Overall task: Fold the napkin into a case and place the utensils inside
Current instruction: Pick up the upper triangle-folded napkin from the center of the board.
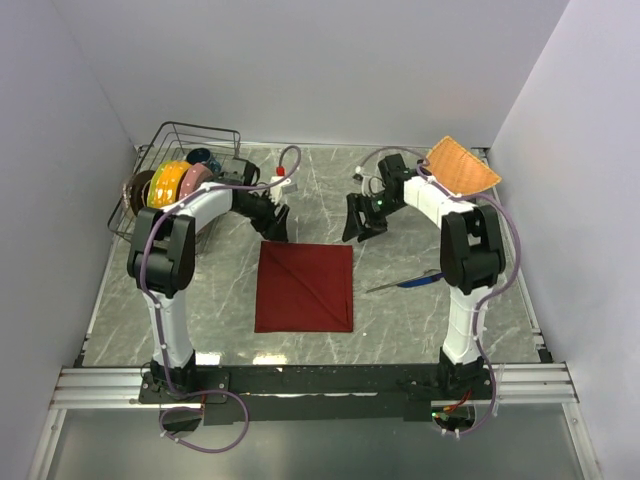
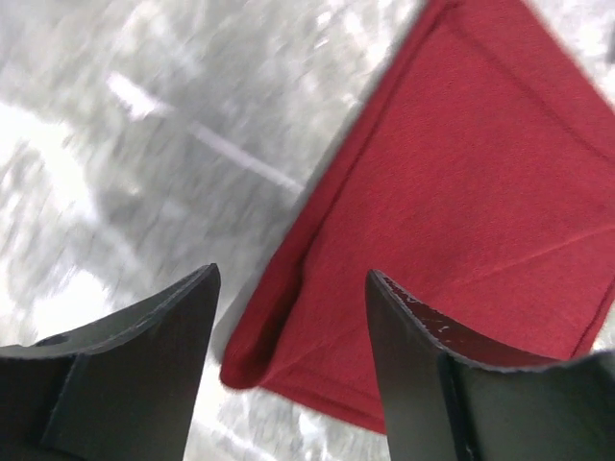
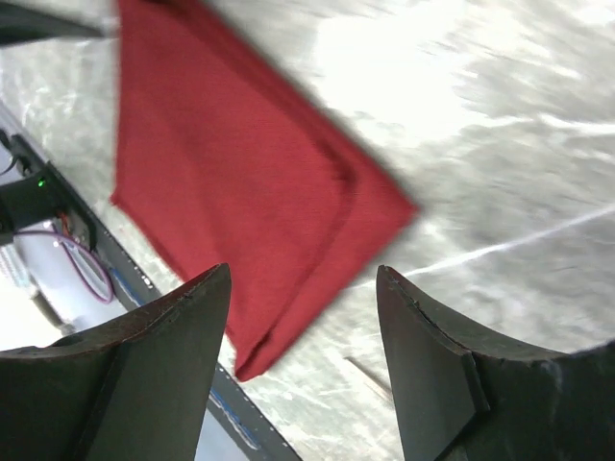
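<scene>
Centrally: dark red plain cloth napkin (image 1: 304,287), folded square, flat on grey marbled table (image 1: 215,300). Slender blue-purple knife (image 1: 418,280) near its right edge, apart. Left gripper (image 1: 277,230) and right gripper (image 1: 358,230) near its far corners, jaws spread, empty.

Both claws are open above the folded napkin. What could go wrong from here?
1. The napkin is layered, with folded edges showing at its corners. The left claw or right claw might pinch only some layers and pull the fold apart.
2. The utensils lie close to the napkin's right edge. Dragging the cloth, or a low sweep by the right arm, could knock them away.
</scene>
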### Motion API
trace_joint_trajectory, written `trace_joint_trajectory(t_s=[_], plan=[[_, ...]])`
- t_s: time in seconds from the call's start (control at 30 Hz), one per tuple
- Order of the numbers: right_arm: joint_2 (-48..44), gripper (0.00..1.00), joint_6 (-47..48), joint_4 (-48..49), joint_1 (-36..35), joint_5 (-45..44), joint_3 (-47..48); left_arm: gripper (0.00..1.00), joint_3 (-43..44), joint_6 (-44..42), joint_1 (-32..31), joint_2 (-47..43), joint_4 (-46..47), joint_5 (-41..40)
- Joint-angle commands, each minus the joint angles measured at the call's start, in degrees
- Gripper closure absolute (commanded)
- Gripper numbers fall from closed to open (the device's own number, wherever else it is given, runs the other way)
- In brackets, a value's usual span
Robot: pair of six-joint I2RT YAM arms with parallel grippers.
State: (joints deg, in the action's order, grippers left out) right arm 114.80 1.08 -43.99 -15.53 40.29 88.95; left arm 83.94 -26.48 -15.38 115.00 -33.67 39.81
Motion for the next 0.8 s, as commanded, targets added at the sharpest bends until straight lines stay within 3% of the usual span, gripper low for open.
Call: trace_joint_trajectory(t_s=[0.0, 0.43, 0.77], plan=[[2.4, 0.30, -1.0, 0.8, 3.0, 3.2, 1.0, 0.34, 4.3, -4.8, -2.9, 1.4, 1.9, 7.7], [6.4, 0.28, -6.2, 7.2, 4.9, 9.2, -3.3, 0.44, 13.5, -5.6, -10.6, 12.6, 1.3, 11.2], [11.6, 0.30, -7.8, 10.6, 5.1, 11.8, -2.7, 0.70, 12.0, -7.8, -12.4, 12.5, 1.7, 10.9]])
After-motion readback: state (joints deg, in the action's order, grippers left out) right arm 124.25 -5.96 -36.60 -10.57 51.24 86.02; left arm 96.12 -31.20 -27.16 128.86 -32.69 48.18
